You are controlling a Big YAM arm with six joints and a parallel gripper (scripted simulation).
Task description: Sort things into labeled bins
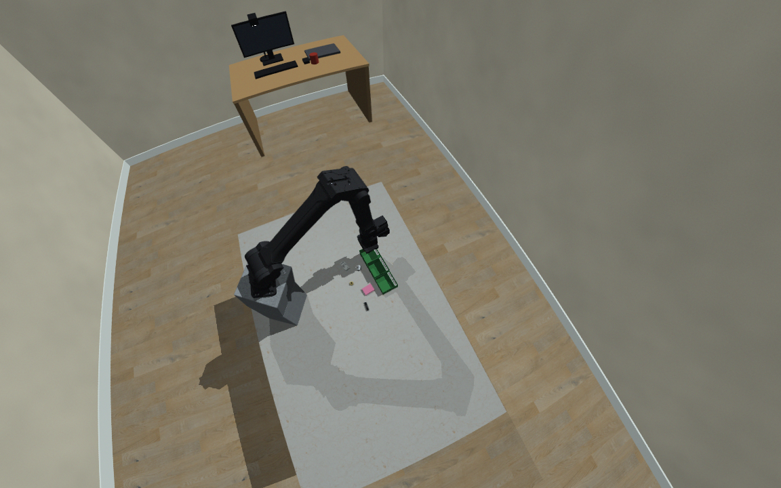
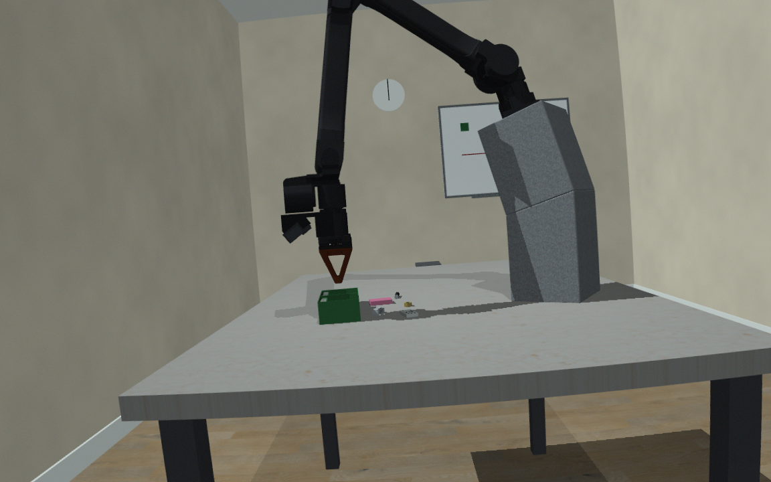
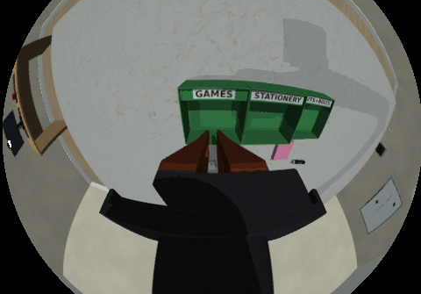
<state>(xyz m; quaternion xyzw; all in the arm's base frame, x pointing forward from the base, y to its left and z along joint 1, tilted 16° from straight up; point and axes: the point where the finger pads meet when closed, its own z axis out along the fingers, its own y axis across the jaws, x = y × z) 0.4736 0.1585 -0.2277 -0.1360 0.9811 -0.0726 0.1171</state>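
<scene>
"What's in the bins [image 1: 394, 286] [image 2: 339, 311] [image 3: 215, 83]?"

"They're one green row: GAMES [image 3: 214, 94] at one end, STATIONERY [image 3: 278, 97] in the middle, and a partly cut-off label [image 3: 319, 102] ending in BOLTS at the other. Green floor shows in each, though the claw hides a bit of the GAMES front."

"And the claw [image 1: 369, 247] [image 2: 338, 281] [image 3: 212, 134]?"

"Slightly open, with nothing pinched. It hangs above the bins, at their GAMES end."

"Where are the things to sort?"

"On the table [image 1: 381, 436] [image 2: 436, 347] [image 3: 132, 44], on the bins' arm-base side. The pink block [image 1: 367, 289] [image 2: 380, 301] [image 3: 282, 150] lies flat near the BOLTS end; whether it touches them I can't tell. The black piece [image 1: 366, 306] [image 2: 397, 294] [image 3: 298, 161] is farther from the bins, past the pink one."

"The little ones?"

"A pale bit [image 1: 358, 267] [image 2: 379, 310] is near the bins, a grey piece [image 1: 345, 266] [image 2: 408, 313] farther from them, and a yellow bit [image 1: 350, 283] [image 2: 407, 304] also farther out. Too small for me to name."

"Anything in the way?"

"The claw blocks the wrist view of some small pieces. The base [image 1: 284, 306] [image 2: 556, 239] stands well apart from the bins, and so does a desk [image 1: 296, 72] with a monitor [image 1: 263, 34] and a red mug [image 1: 314, 58]."
</scene>
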